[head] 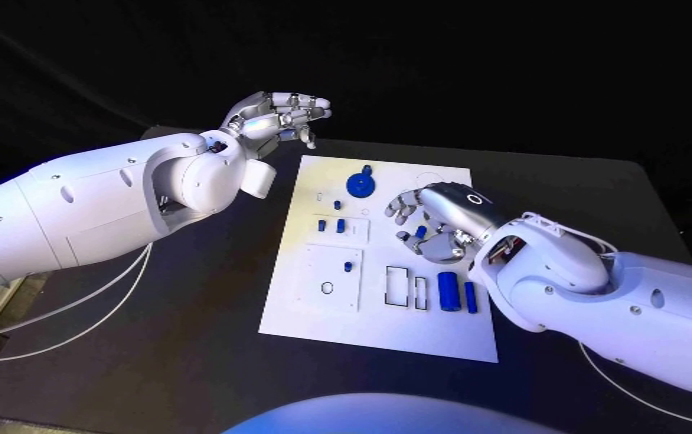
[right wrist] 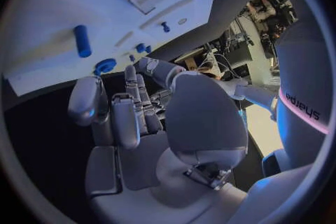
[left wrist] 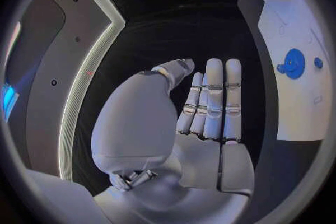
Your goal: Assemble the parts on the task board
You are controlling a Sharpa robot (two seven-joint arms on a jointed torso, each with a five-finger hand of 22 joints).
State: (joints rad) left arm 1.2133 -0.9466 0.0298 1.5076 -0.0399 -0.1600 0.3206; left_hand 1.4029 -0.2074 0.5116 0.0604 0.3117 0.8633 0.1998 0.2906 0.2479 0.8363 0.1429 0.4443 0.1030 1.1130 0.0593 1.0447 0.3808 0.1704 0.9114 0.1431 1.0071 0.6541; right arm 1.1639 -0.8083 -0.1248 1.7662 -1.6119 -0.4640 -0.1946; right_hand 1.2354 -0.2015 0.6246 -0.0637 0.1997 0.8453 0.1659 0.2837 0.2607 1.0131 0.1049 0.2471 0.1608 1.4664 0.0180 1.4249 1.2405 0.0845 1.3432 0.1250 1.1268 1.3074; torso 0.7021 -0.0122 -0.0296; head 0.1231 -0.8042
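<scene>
The white task board (head: 378, 299) lies in the middle of the black table. A round blue part (head: 362, 184) sits near its far edge, two small blue parts (head: 330, 225) stand left of centre, and two blue cylinders (head: 459, 292) lie at the near right. My right hand (head: 436, 220) hovers over the board's right middle, fingers bent downward and apart, with nothing in them; a small blue part (head: 420, 232) shows beneath them. My left hand (head: 281, 114) is raised off the board's far left corner, fingers straight and empty (left wrist: 210, 106). The round part (left wrist: 292, 63) lies to the right of it.
Recessed slots (head: 405, 287) and a square raised plate (head: 330, 276) mark the board's near half. The right wrist view shows the board (right wrist: 49, 17) with a blue cylinder (right wrist: 83, 40) and a small peg (right wrist: 165, 26). Bare black table (head: 188, 334) surrounds the board.
</scene>
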